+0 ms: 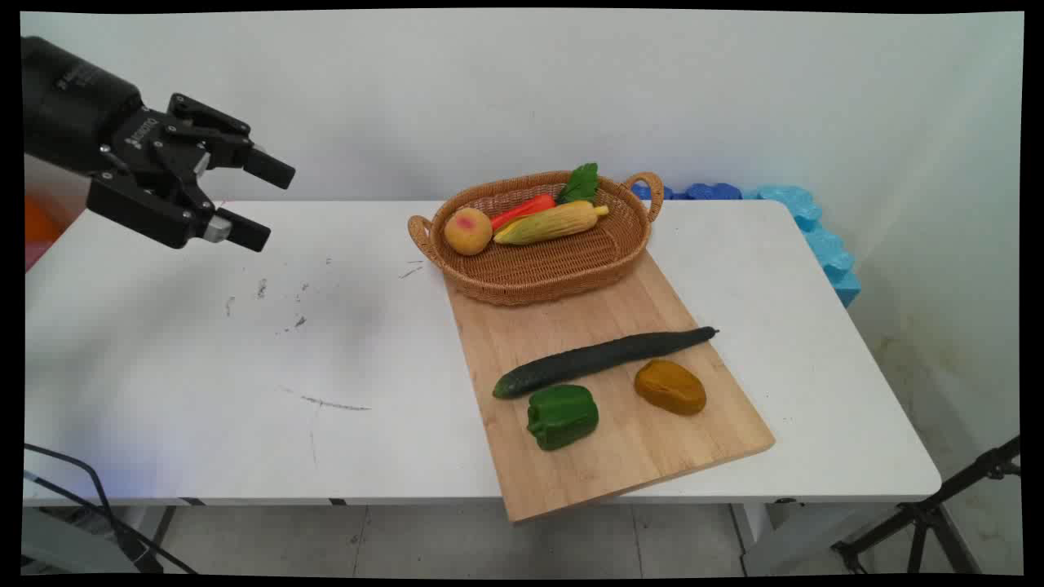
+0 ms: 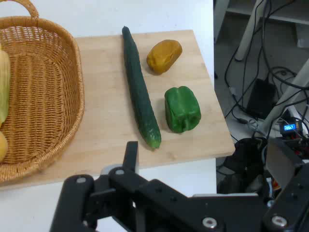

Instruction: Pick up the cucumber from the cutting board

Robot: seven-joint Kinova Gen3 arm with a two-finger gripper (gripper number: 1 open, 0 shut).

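My black gripper hangs open and empty above the table's far left, well apart from everything on it. To its right a wooden cutting board carries a wicker basket at its far end. In the basket lie a peach, a corn cob, a carrot and a green leaf. On the board's near part lie a long cucumber, a green pepper and a brown potato-like piece. The hand view looks over one finger at the cucumber, pepper and brown piece.
The board's near corner juts over the white table's front edge. Blue foam blocks line the table's far right corner. A black tripod stands on the floor at the right, and cables hang at the lower left.
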